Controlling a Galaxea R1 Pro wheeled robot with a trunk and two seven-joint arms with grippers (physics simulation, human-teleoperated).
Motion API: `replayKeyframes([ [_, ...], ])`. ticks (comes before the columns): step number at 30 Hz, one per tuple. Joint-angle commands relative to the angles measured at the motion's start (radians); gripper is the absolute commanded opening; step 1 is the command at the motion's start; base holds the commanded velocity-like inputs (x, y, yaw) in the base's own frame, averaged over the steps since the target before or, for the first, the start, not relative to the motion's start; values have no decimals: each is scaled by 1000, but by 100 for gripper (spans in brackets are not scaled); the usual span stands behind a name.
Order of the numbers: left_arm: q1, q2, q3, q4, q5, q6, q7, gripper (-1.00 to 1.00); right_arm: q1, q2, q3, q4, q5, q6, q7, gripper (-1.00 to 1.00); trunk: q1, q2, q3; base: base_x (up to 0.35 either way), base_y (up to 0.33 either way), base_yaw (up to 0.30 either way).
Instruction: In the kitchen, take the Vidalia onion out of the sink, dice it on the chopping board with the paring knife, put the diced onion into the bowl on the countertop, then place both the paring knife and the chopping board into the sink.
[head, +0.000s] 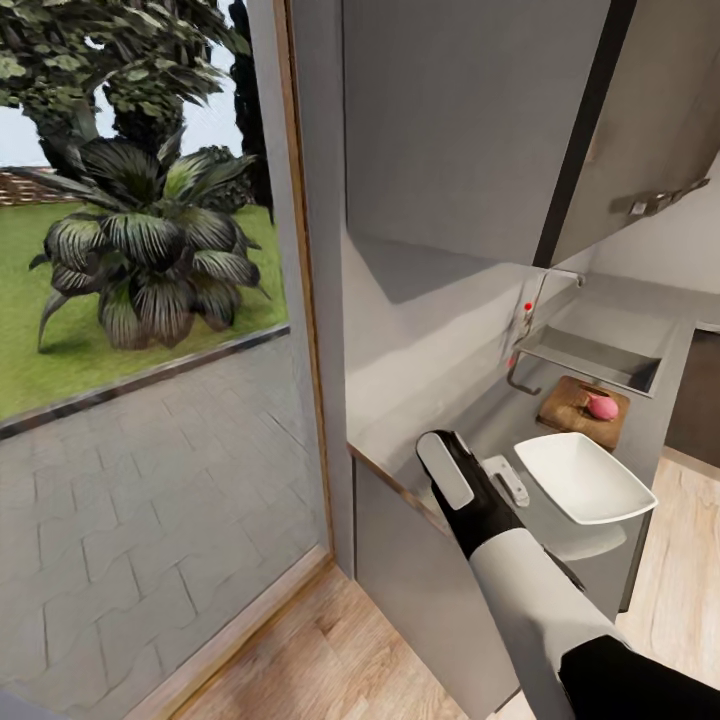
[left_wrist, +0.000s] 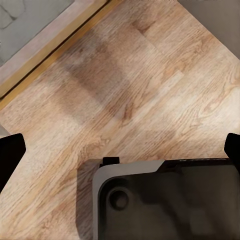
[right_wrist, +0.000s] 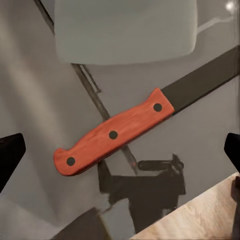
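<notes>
Progress looks early: the small pink-red rounded onion (head: 601, 405) is already out of the grey steel sink (head: 600, 358) and sits whole on the dark-brown wooden chopping board (head: 582, 410), so I judge the first step done and the dicing not begun. Cutting, filling the bowl, and putting knife and board into the sink are all left.

The right claw (head: 465, 480), on its black-and-white arm, hangs over the near end of the glossy grey desk (head: 420, 420). From the right wrist view its two dark fingertips (right_wrist: 11, 155) stand wide apart at the picture's edges, holding nothing. Between them, flat on the desk, lies the paring knife (right_wrist: 114, 133), red three-riveted handle and dark blade, with the bowl's pale rim just beyond. Taking up that knife seems the step in hand.

The shallow white squarish bowl (head: 583, 477) stands empty on the desk between claw and board. The sink basin, as far as it shows, appears empty too.

The left claw (left_wrist: 120, 150) faces the wooden floor (left_wrist: 150, 90), fingertips spread, gripping nothing.
</notes>
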Motion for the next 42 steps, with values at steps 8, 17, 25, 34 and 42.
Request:
replayKeyframes([
  [8,0,1,-3,0,9,-1,-2,100,-1,0,-85,0,-1,-11,0,100,1,-2,-2,0,0,0],
  [17,0,1,-3,-1,9,-1,-2,100,-1,0,-91,-1,-1,-12,1,100,1,-2,-2,0,0,0],
  [25,0,1,-3,-1,9,-1,-2,100,-1,0,-90,-1,-1,-13,3,100,1,-2,-2,124,0,0],
  [34,0,0,-4,0,9,-1,-2,100,-1,0,-91,-1,0,-13,1,100,1,-2,-4,8,0,0],
  [42,0,0,-4,1,9,-1,-2,100,-1,0,-92,-1,0,-12,1,100,1,-2,-10,88,-51,0],
])
